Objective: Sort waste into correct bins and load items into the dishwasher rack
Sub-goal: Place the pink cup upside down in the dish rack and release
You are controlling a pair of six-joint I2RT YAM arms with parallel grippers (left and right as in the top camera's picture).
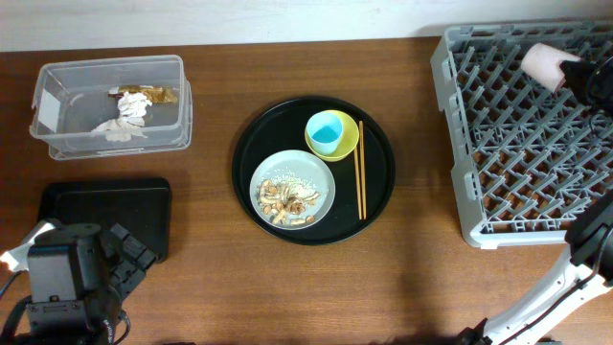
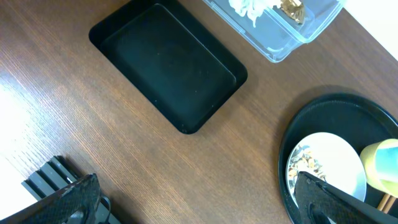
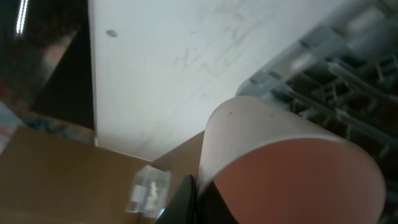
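Rack sits right, round tray mid-table, black bin left, where the left gripper gapes wide, empty. Plate and bowl lie on the tray, blue cup in the bowl. Pink cup is clamped in the right gripper at the rack's far edge.

Readable text: none that you can make out in any of the 3 views.
Clear plastic box: you get a pale patch on its left end wall, too small to read as a label.
White wall: you see faint scuff lines in the right wrist view, and they form no letters or numerals.
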